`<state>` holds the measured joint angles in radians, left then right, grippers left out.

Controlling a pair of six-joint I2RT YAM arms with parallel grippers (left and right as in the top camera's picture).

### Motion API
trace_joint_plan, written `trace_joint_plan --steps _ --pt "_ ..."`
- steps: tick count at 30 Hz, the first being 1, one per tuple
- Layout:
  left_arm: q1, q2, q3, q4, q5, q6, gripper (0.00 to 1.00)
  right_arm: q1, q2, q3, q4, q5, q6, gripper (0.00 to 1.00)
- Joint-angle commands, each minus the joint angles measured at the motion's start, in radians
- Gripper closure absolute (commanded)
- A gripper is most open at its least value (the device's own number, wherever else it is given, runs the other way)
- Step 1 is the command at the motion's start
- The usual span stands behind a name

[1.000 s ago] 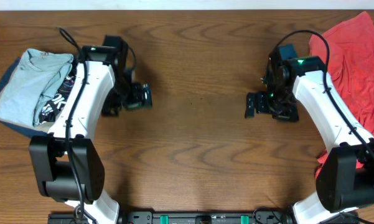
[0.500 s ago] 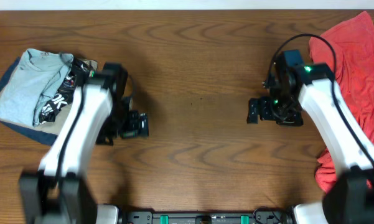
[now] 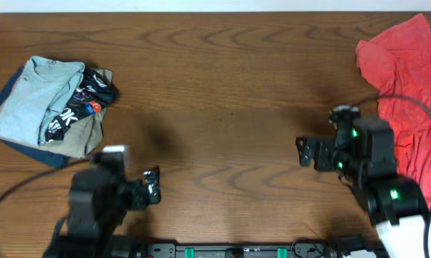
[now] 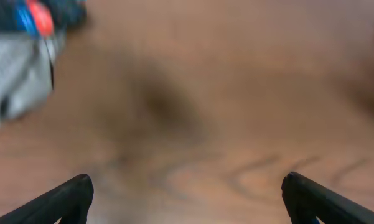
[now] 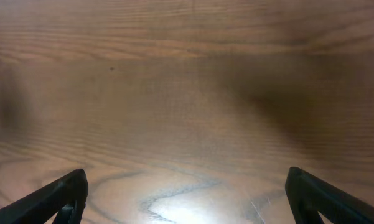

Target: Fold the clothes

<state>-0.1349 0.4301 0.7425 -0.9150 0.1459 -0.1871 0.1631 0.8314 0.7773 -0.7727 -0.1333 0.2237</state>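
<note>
A folded light blue T-shirt point(image 3: 32, 100) lies on top of a pile at the far left of the table. A crumpled coral-red shirt point(image 3: 409, 79) lies at the right edge. My left gripper point(image 3: 152, 188) is open and empty near the front left, well clear of the pile. My right gripper point(image 3: 302, 152) is open and empty at the front right, left of the red shirt. In the left wrist view the fingertips point(image 4: 187, 196) are wide apart over bare wood; a blurred corner of the pile point(image 4: 18, 93) shows top left. The right wrist view point(image 5: 187, 193) shows only wood.
A black tee with white lettering point(image 3: 82, 100) lies beside the blue shirt, over a khaki garment point(image 3: 82, 136) and a navy one point(image 3: 18, 147). The wooden table point(image 3: 222, 93) spans the view between the two piles.
Both arms have pulled back from mid-table toward the front edge. The left arm uncovered the pile on the left. Both grippers stayed open and empty.
</note>
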Motion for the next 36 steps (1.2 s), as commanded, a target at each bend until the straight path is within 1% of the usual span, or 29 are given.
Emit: trace_joint_plan --steps 1,5,12,29,34,36 --pt "-0.005 -0.107 -0.012 0.024 -0.019 -0.016 0.02 0.008 -0.053 -0.042 -0.006 0.017 0.007 0.01" --pt "-0.005 -0.182 -0.012 0.015 -0.019 -0.016 0.02 0.008 -0.072 -0.047 -0.078 0.018 0.007 0.01" --pt "-0.005 -0.186 -0.012 -0.018 -0.019 -0.016 0.02 0.008 -0.072 -0.047 -0.14 0.018 0.007 0.01" --pt "-0.005 -0.186 -0.012 -0.026 -0.019 -0.016 0.02 0.006 -0.082 -0.049 -0.141 0.018 0.007 0.01" --pt "-0.005 -0.186 -0.012 -0.026 -0.019 -0.016 0.02 0.006 -0.127 -0.055 -0.136 0.064 0.004 0.01" --pt "-0.005 -0.186 -0.012 -0.026 -0.019 -0.016 0.02 0.006 -0.166 -0.074 -0.107 0.067 -0.013 0.01"
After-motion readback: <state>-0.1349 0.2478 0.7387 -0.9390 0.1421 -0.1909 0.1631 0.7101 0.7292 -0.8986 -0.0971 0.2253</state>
